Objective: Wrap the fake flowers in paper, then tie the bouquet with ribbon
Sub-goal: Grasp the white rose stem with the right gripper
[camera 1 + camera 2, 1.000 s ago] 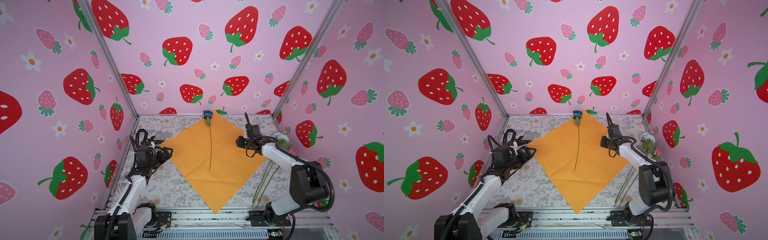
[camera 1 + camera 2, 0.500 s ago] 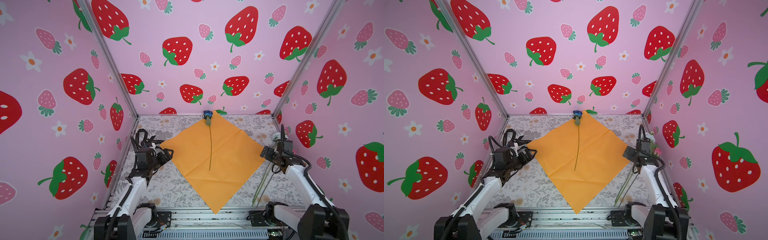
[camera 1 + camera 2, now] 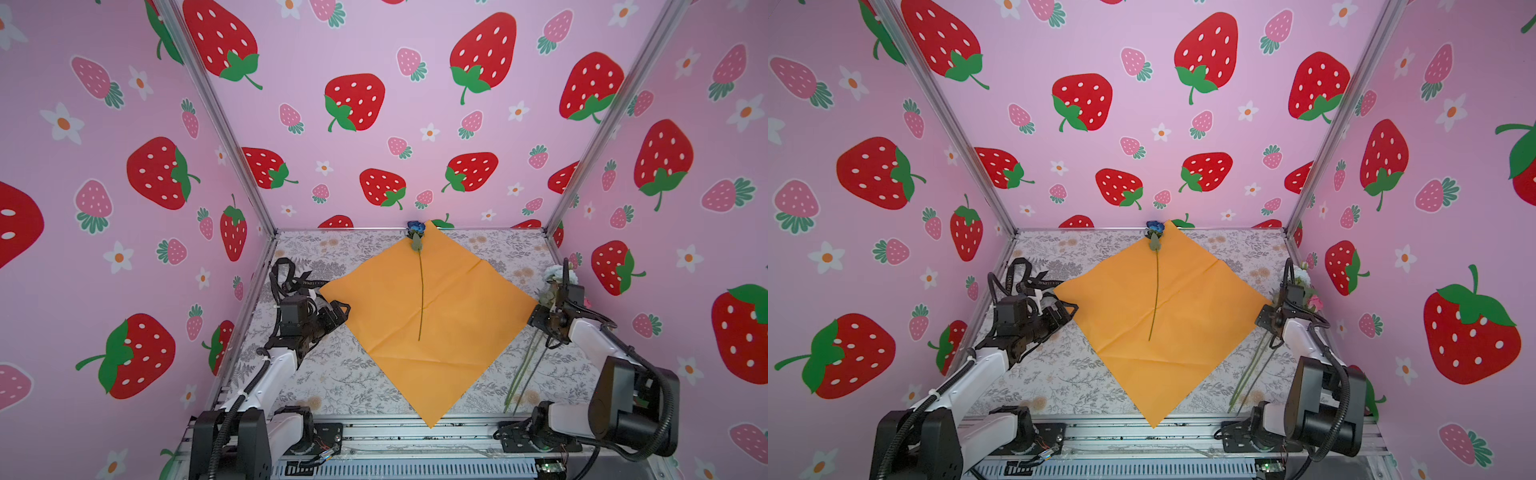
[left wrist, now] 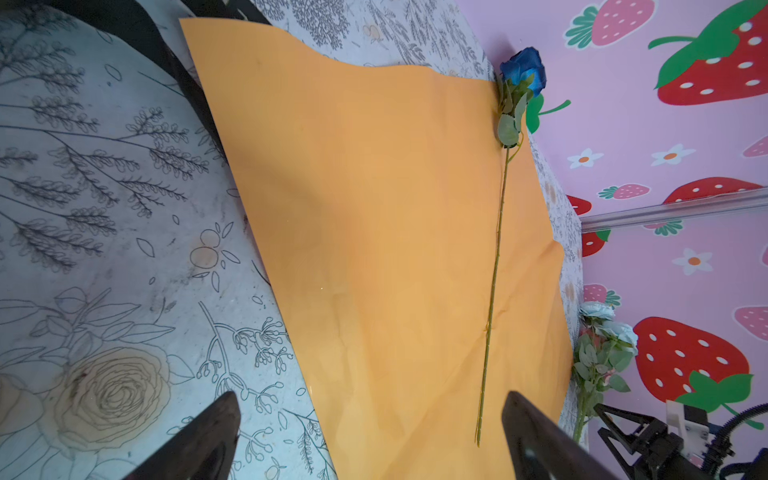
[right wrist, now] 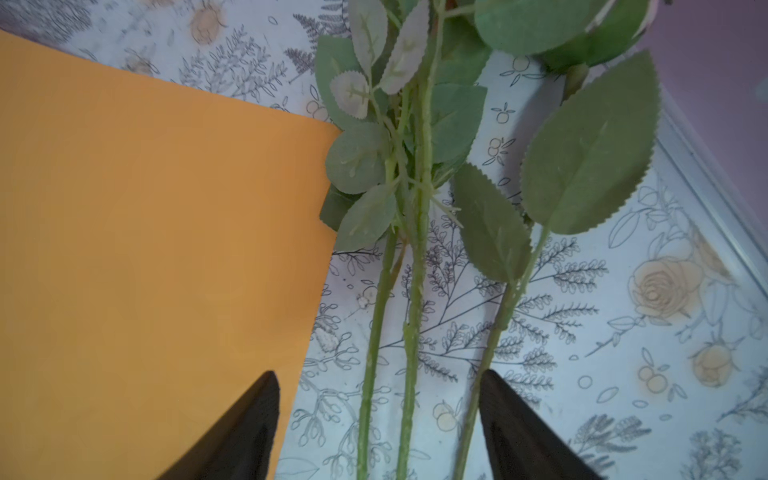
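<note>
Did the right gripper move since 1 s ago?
Yes. In a top view the right gripper has moved rightward, from above the right half of the orange paper to just off its right corner, over the loose flower stems.

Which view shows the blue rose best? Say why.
Left wrist view: the blue rose shows bloom, leaves and full stem on the orange paper. Both top views show it small; the right wrist view misses it.
</note>
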`<state>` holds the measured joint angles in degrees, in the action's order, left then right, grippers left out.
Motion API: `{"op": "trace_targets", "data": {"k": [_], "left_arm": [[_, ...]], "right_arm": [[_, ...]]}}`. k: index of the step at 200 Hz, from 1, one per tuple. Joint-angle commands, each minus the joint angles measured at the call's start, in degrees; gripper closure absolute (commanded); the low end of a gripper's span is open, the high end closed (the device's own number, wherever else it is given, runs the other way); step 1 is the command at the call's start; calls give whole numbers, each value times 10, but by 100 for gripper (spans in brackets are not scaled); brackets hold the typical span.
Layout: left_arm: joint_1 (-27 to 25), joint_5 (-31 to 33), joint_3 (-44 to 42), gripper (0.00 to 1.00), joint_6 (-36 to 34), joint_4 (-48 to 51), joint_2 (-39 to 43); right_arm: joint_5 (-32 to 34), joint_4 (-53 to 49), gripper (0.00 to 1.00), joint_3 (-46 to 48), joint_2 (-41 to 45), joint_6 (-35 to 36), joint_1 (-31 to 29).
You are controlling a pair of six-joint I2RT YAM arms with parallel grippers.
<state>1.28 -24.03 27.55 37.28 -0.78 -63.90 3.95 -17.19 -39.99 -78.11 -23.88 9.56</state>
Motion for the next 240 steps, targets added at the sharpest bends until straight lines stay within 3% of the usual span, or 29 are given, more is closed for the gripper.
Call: {"op": "trace_targets", "data": {"k": [1, 23, 67, 221, 240], "left_arm": [[-4, -7, -3, 1, -5, -19, -4], [-5, -5, -1, 1, -6, -17, -4], [-6, -4, 0, 1, -8, -11, -1], [-11, -3, 5, 1, -10, -2, -4], [-11, -3, 5, 1, -10, -1, -3]], "right_arm": [[-16, 21, 38, 0, -21, 10, 13], [-38, 39, 55, 2, -36, 7, 18], [-45, 49, 65, 0, -47, 5, 20], [-14, 48, 74, 15, -16, -9, 26], [-17, 52, 80, 20, -23, -11, 28]]}}
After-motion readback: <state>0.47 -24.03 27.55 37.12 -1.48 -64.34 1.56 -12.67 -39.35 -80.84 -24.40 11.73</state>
